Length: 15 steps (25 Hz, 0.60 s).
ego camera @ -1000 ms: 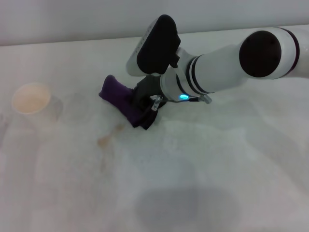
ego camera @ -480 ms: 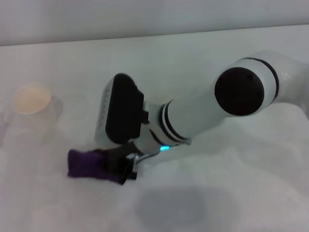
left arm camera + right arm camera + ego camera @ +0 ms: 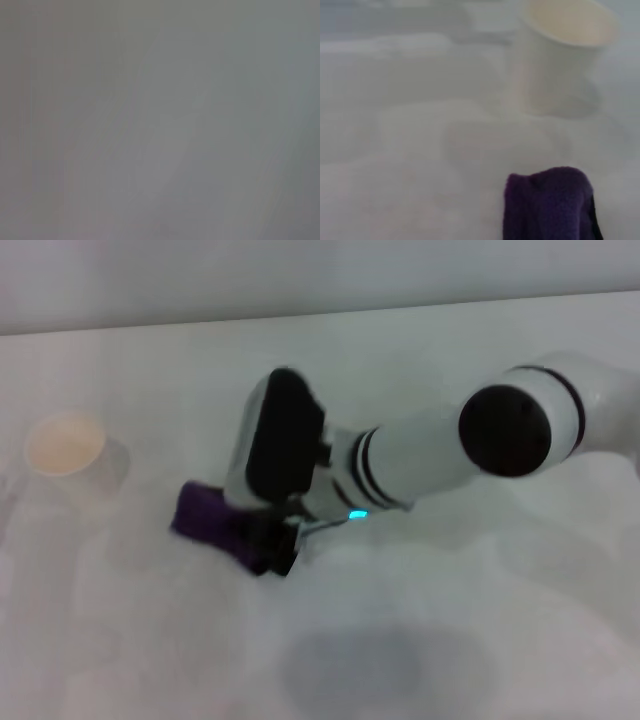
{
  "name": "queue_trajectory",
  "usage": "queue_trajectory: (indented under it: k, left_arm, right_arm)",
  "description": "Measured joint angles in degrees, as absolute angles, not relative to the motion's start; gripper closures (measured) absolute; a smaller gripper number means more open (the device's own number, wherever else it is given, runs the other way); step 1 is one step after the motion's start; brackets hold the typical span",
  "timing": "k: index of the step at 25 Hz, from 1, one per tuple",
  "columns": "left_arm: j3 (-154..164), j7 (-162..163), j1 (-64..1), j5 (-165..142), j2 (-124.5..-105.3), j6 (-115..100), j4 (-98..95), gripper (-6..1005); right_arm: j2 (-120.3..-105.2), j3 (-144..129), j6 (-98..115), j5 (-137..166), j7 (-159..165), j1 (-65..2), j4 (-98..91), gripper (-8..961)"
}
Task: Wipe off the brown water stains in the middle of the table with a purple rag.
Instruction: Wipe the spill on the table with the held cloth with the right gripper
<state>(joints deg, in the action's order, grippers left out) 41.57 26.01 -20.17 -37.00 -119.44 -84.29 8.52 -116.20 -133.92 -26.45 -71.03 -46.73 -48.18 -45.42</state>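
Compared with half a second ago, the right gripper [image 3: 268, 543] is sitting farther from the near edge of the table [image 3: 435, 349] and a little more to the robot's right, and the purple rag [image 3: 208, 518] is travelling with it; a second ago both were farther back still, with a small tan smear showing near them. That smear is no longer showing anywhere in the head view, so the brown water stains cannot be made out now.

The right gripper is clamping the rag's dark end and pressing it flat on the tabletop, with the purple bunch sticking out toward the robot's left. Its fingertips are mostly hiding under the black wrist housing.

The left wrist view is giving only a featureless grey blur, and the left gripper is not appearing in any picture.

A cream paper cup [image 3: 65, 445] is standing upright well to the left of the rag. A grey shadow patch [image 3: 385, 665] is lying on the table nearer the robot.
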Motion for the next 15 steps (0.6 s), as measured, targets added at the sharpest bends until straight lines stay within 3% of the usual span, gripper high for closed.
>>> queue_trajectory:
  k: [9,15]
  left_arm:
    - [41.6,26.0,-20.3,-37.0,-119.44,-84.3,8.5,129]
    - [41.6,26.0,-20.3,-37.0,-119.44,-84.3,8.5,131]
  right_arm:
    - [-115.56,-121.3,-27.0,-70.4,-47.1,-47.0,-38.3,831]
    - [-115.31,-106.1,-30.5,-63.9,-51.3,-42.3,-37.8,828]
